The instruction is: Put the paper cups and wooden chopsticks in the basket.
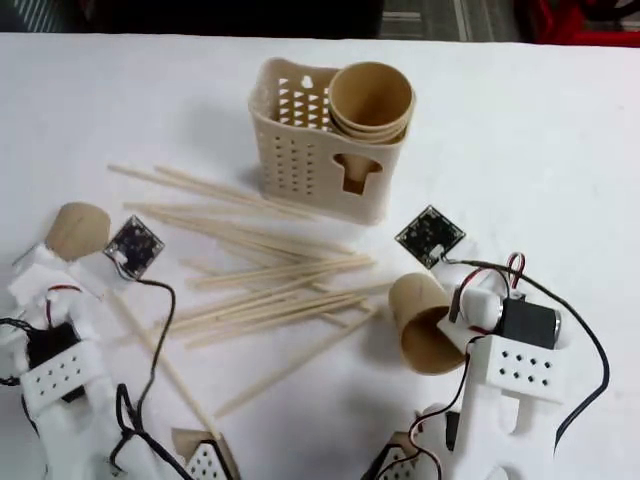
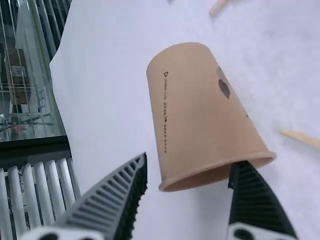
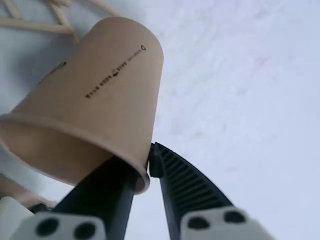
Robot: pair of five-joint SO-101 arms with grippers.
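A tan paper cup [image 2: 200, 110] lies on its side on the white table, and my left gripper [image 2: 191, 165] stands open with one finger on each side of its rim. From above, that cup [image 1: 78, 228] is at the far left with the left gripper [image 1: 45, 262] just in front of it. My right gripper [image 3: 150, 156] is shut on the rim of a second paper cup [image 3: 95, 105], one finger inside and one outside. This cup [image 1: 425, 322] hangs tilted at the right gripper [image 1: 452, 325], front right of the basket [image 1: 300, 160]. Several wooden chopsticks [image 1: 270, 290] lie scattered between the arms.
The cream perforated basket stands at the table's middle back with stacked paper cups [image 1: 370, 100] in its right half. Loose chopsticks lie near the held cup [image 2: 300, 137] [image 3: 30, 22] and the cup lying on the table. Black cables trail by both arm bases. Bare white table lies to the basket's right.
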